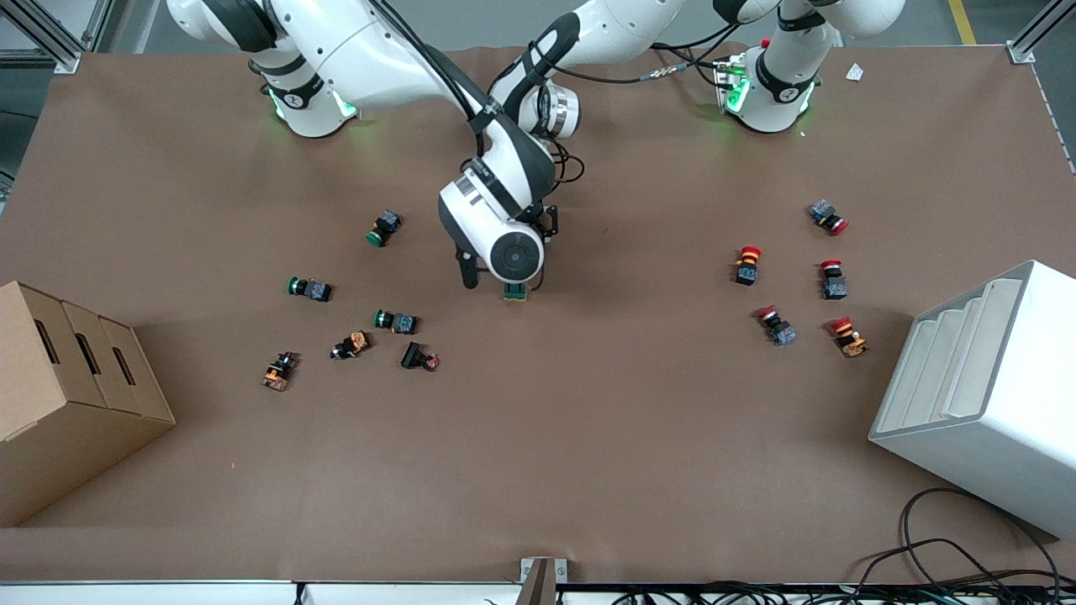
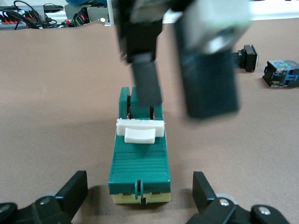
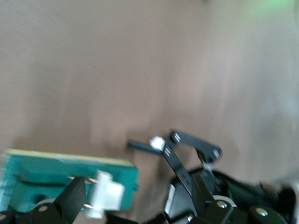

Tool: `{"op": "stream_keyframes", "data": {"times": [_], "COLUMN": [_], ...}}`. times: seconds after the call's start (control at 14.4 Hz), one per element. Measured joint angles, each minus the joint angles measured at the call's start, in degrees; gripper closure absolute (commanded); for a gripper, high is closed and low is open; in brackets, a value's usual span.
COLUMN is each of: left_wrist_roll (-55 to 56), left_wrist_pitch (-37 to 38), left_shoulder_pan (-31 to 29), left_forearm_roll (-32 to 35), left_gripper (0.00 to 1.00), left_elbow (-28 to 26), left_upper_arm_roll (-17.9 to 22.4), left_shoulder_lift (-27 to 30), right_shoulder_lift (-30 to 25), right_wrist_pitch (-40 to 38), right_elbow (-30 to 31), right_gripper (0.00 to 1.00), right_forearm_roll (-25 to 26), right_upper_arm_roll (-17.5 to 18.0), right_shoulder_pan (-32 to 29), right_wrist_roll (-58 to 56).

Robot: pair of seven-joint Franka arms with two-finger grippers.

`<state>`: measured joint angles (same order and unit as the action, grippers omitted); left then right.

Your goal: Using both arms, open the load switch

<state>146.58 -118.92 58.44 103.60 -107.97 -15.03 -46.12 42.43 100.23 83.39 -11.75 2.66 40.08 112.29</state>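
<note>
A brown paper-covered bench (image 1: 588, 470) carried scattered push-buttons, a cardboard box (image 1: 67, 395) at the right arm's end and a white tiered bin (image 1: 983, 395) at the left arm's end; what either held could not be seen. The load switch (image 2: 140, 158) lay near the middle of the bench, well clear of every edge, its white lever (image 2: 140, 131) at one end. The left end effector (image 2: 140, 196) had its fingers apart, flanking the cream-coloured end of the block without touching. The right end effector (image 2: 182, 70) hovered over the lever end, fingers spread, both fingers still in the air above the block. The block looked a light, rigid plastic part, likely to slide on paper; it probably needed clamping across its ribbed sides while the lever was worked.
</note>
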Motion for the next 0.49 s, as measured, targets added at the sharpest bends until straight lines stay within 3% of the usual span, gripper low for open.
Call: {"op": "stream_keyframes", "data": {"times": [0.28, 0.49], "left_wrist_roll": [0.0, 0.0], "left_wrist_pitch": [0.01, 0.01], "left_shoulder_pan": [0.01, 0.02], "left_forearm_roll": [0.0, -0.01], "left_gripper": [0.01, 0.01], "left_elbow": [0.02, 0.05], "left_upper_arm_roll": [0.0, 0.0], "left_shoulder_lift": [-0.01, 0.0], "right_shoulder_lift": [-4.46, -9.96], "right_wrist_pitch": [-2.61, -4.64], "right_elbow": [-0.99, -0.77], "right_gripper": [0.0, 0.0], "right_forearm_roll": [5.69, 6.77], "right_upper_arm_roll": [-0.53, -0.82], "right_shoulder_pan": [-7.59, -14.96], "right_wrist_roll": [-20.74, -39.17]}}
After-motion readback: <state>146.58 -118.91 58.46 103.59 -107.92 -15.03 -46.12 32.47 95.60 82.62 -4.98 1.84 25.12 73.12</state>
